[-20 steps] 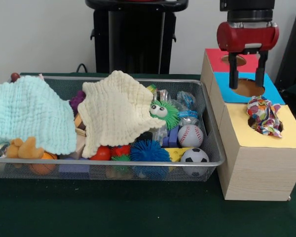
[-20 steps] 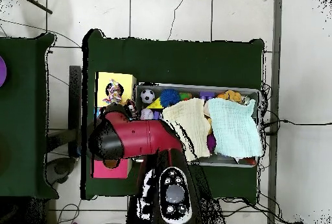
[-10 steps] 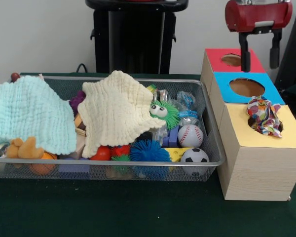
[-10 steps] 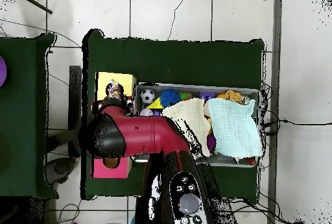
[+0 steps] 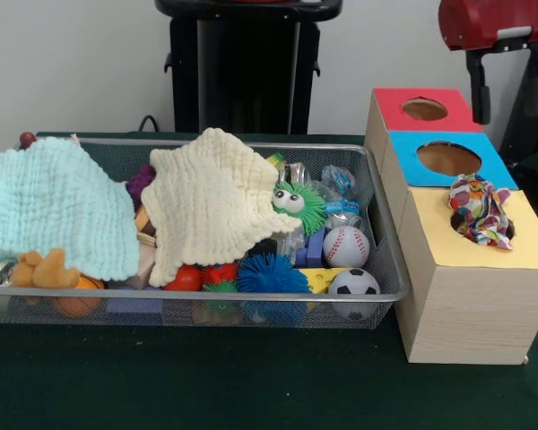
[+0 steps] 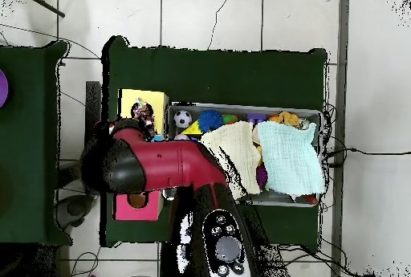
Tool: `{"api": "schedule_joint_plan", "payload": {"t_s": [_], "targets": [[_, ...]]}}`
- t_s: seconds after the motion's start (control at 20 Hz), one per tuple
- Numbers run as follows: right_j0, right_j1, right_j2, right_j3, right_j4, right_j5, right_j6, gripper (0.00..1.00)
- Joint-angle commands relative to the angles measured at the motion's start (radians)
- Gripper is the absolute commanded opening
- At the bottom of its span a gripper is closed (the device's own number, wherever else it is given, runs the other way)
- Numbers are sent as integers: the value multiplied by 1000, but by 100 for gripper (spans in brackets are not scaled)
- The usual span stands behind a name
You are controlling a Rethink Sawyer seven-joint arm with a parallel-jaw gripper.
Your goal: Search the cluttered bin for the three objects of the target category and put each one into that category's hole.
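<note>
Tool higher now; patterned cloth (seemingly bunched) in yellow hole

2 cloths cover much of the bin; the red hole and blue hole lie open, but a patterned cloth plugs the yellow hole.

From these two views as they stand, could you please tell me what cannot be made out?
- Claw: the front view's right edge cuts it off; the red arm covers it overhead.
- Toys beneath the cream cloth and mint cloth: hidden in both views.
- Blue hole: inside only partly visible in front; arm-covered overhead.
</note>
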Motion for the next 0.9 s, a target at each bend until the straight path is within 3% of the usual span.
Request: {"api": "schedule_joint_plan", "payload": {"t_s": [0.05,0.1,0.7,0.9], "targets": [[14,34,9,-28,-47,34,86,100],[14,36,5,-26,-57,30,82,0],[41,41,-46,-75,-125,-3,89,0],[93,53,-124,-119,-158,-24,128,0]]}}
